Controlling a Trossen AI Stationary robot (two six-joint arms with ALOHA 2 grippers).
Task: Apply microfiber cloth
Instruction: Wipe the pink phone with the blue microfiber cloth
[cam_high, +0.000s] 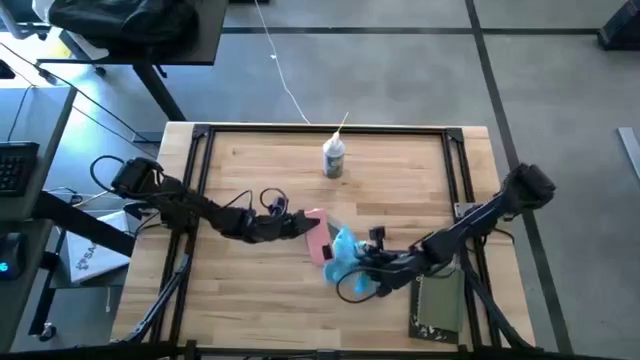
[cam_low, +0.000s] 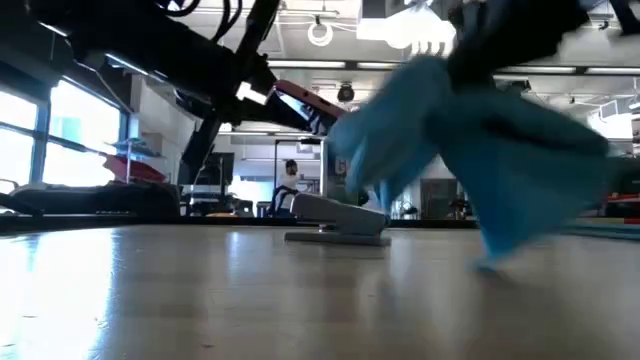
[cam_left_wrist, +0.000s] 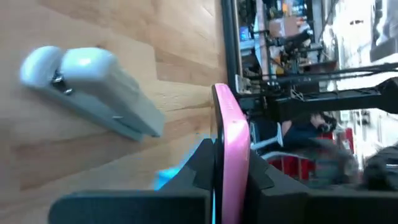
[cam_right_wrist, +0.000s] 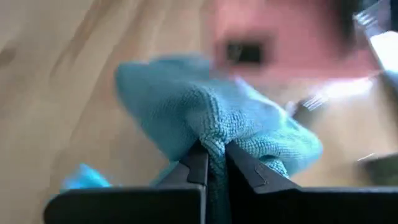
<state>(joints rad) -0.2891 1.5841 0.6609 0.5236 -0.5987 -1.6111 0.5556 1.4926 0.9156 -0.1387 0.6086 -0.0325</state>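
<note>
High view: microfiber cloth (cam_high: 345, 247) bunched near table (cam_high: 400, 160) centre, pinched between closed fingers of right gripper (cam_high: 366, 262), hanging clear of the wood in low view, touching pink flat device (cam_high: 318, 236). Device clamped edge-on by left gripper (cam_high: 300, 224). Grey stapler (cam_left_wrist: 87, 87) lying just beside. Small bottle (cam_high: 334, 158) upright farther back.

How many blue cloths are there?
1. The blue cloth is pinched in the right gripper, near the table's middle, beside the pink phone gripped by the left gripper. No other shows.
</note>
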